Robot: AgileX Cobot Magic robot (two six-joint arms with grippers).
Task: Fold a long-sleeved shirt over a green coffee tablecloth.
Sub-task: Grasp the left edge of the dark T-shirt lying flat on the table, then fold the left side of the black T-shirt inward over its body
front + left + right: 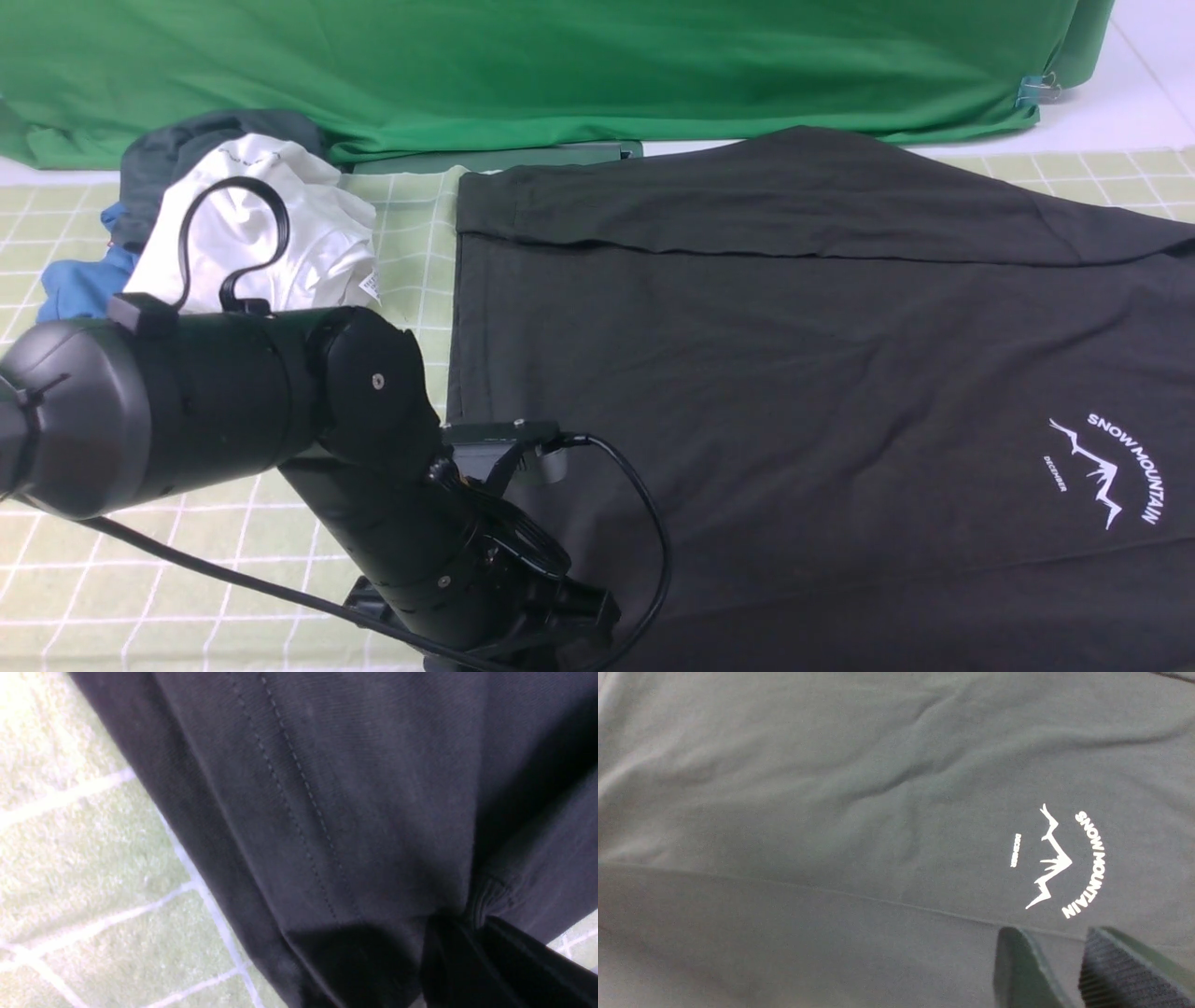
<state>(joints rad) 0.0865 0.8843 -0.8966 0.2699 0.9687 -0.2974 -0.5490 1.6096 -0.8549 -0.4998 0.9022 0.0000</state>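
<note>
Judging from the front view, I'd put us somewhere in the middle of the fold. The long-sleeved shirt (794, 373) lies spread flat on the green coffee tablecloth (233, 523), filling the centre and right of the work area, with its far portion (747, 210) turned in along a straight crease. A second edge (831, 891) runs along the near side, below the mountain print (1064, 863), and I take that for the near side folded in too. What I read as left to do is the crosswise folding, bringing the hem end over toward the print end. My left gripper (460, 956) sits low at the shirt's near-left corner. Its wrist view shows the stitched hem puckered into the dark jaws, so it looks closed on a pinch of that cloth, though the fingers themselves are hard to make out. The right gripper (1055, 940) hangs over the shirt just beside the print, its jaws a little apart with nothing between them. A white shirt (271, 224) and a blue garment (79, 280) are heaped at the far left, clear of the work.
</note>
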